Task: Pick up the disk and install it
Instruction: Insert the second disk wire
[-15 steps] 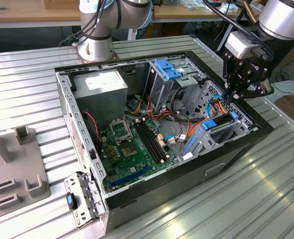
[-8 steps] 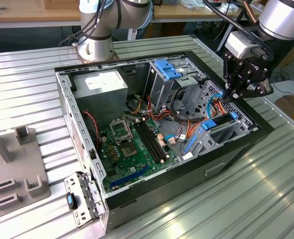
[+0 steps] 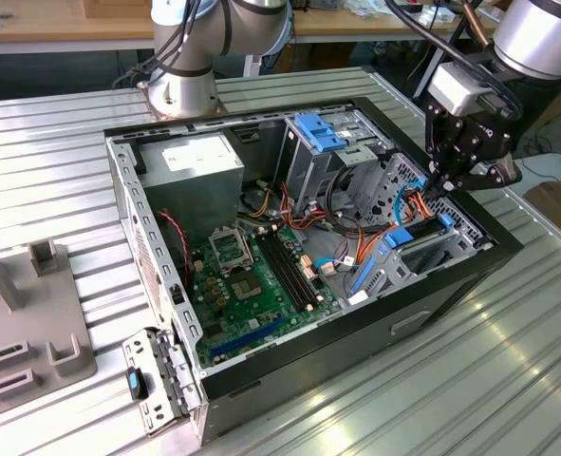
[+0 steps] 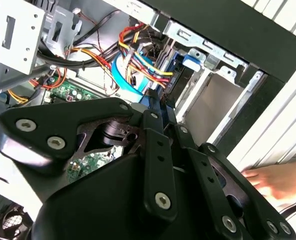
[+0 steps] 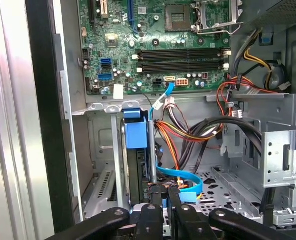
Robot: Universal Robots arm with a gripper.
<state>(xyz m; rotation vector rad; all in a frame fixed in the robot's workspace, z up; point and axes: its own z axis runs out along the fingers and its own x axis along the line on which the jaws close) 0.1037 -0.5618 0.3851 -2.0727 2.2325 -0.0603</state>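
Tool [image 3: 439, 186] by the disk [image 5: 135, 165], standing on edge in the drive bay [image 5: 105, 190]. Keep rails square; press gently, clear of cables [image 5: 183, 135].

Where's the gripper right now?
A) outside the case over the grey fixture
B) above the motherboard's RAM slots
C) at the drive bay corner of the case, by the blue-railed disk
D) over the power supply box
C: in the exterior view the gripper sits at the case's corner bay on that view's right, just above the disk; in the first wrist view its fingertips sit at the end of the disk with its blue rail.
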